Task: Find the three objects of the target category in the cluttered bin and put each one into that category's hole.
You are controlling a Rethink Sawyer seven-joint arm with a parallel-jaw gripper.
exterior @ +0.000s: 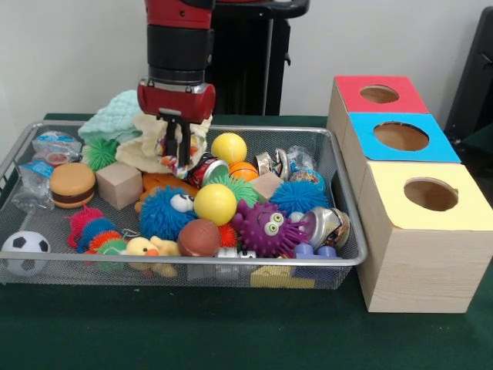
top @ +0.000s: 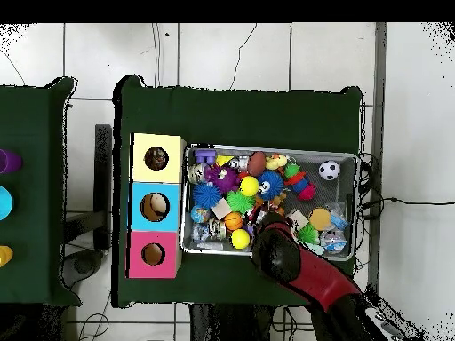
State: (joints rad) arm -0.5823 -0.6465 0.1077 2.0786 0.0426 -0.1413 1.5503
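Fingers (exterior: 185, 146) look nearly together, and I can't tell if they grip anything; I've got the gripper (exterior: 176, 150) low over the cluttered bin (exterior: 350, 220), twelve o'clock, probing the toy pile for targets.

Arm (exterior: 181, 31) cut off by the front view's top edge, fingers (exterior: 177, 146) sunk among toys with tips hidden, overhead the arm (top: 302, 266) covers the bin's (top: 271, 251) near-robot toys, box-hole contents too small to tell
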